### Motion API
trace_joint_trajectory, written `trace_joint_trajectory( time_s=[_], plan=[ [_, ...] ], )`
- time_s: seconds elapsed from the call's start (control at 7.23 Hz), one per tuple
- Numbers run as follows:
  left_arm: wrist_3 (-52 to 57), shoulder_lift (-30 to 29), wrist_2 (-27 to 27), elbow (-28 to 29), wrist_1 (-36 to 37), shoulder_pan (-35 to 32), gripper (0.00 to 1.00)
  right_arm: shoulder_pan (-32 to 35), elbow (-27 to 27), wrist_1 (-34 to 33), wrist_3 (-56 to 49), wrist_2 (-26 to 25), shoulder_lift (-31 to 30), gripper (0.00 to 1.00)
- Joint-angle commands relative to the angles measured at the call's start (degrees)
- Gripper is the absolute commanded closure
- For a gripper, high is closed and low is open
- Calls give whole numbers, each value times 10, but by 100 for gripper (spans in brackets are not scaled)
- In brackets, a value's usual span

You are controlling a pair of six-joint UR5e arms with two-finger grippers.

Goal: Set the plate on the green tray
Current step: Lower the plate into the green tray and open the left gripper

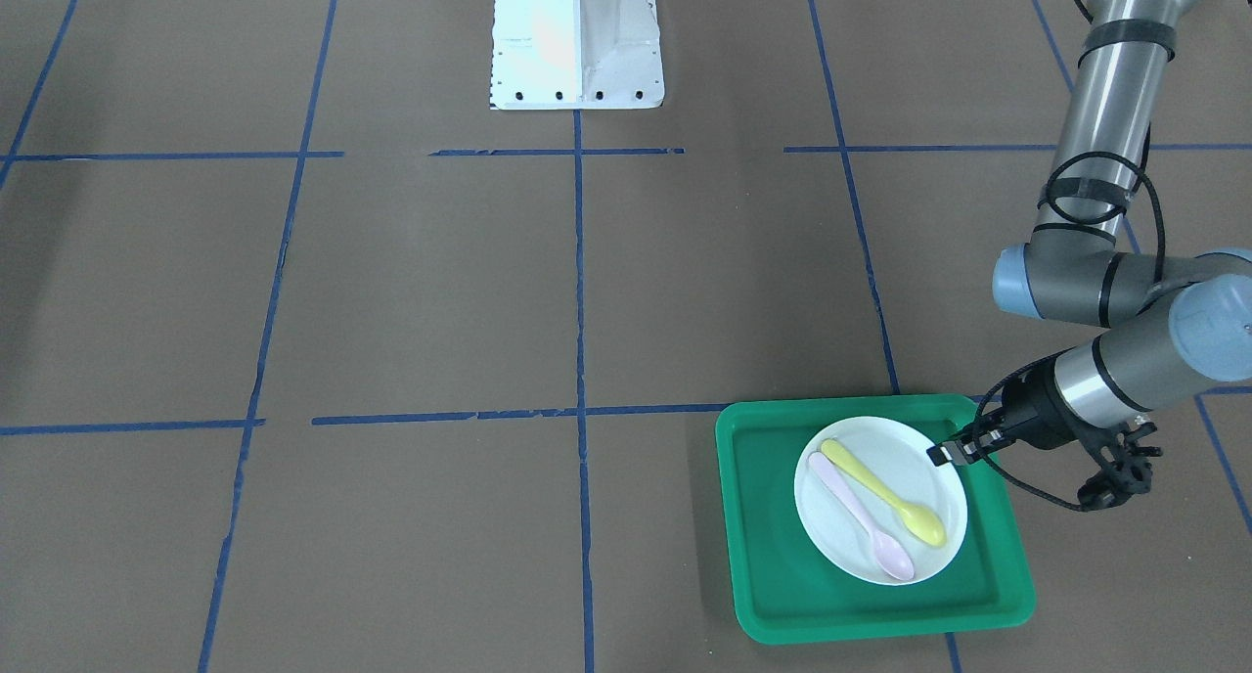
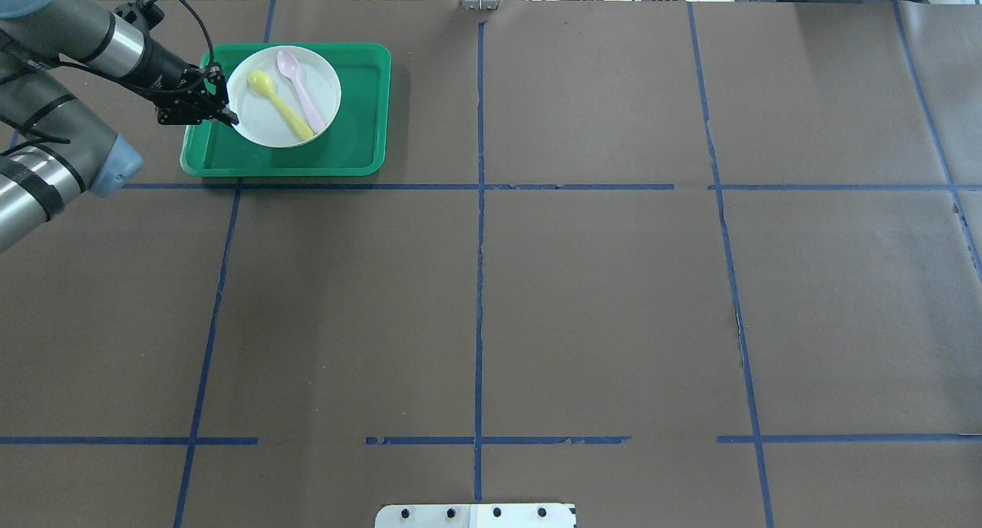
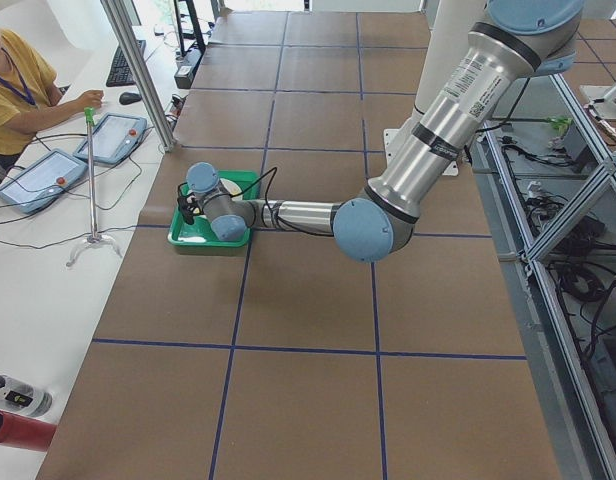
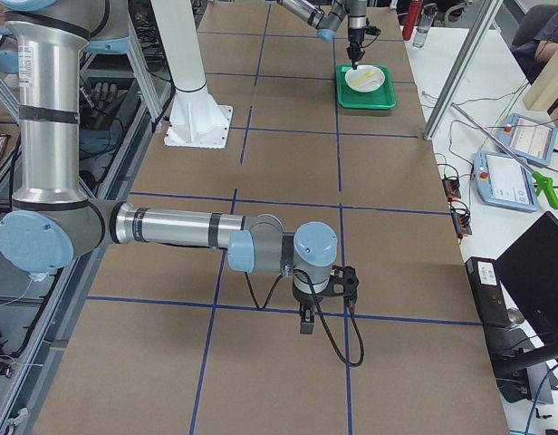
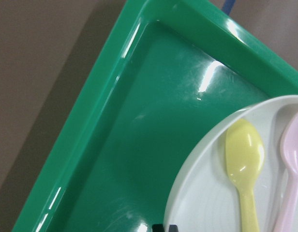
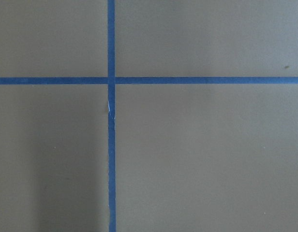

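The white plate is held just above the green tray near the table's far left corner in the overhead view. A yellow spoon and a pink spoon lie side by side on the plate. My left gripper is at the plate's rim on the side toward the robot, its fingertips pinched close together on the rim. The left wrist view shows the plate, the tray and the gripper at the bottom edge. My right gripper hangs over bare table far from the tray; I cannot tell whether it is open or shut.
The robot's white base stands at the table's near middle edge. Blue tape lines cross the brown table. An operator sits beyond the tray end, with a thin stand beside the table.
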Motion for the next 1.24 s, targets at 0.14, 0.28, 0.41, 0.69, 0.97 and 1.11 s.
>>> trace_joint_trajectory(
  time_s=[0.14, 0.28, 0.41, 0.69, 0.97, 1.11],
  plan=[
    [0, -1, 11, 6, -6, 13, 86, 0, 0, 0, 0, 0, 0, 0],
    [0, 0, 11, 6, -5, 13, 81, 0, 0, 0, 0, 0, 0, 0],
    [0, 0, 24, 6, -6, 12, 59, 0, 0, 0, 0, 0, 0, 0],
    [0, 2, 28, 5, -2, 3, 2, 0, 0, 0, 0, 0, 0, 0],
    [29, 16, 8, -1, 9, -26, 2, 0, 0, 0, 0, 0, 0, 0],
    [103, 40, -40, -31, 67, -48, 2, 0, 0, 0, 0, 0, 0, 0]
  ],
)
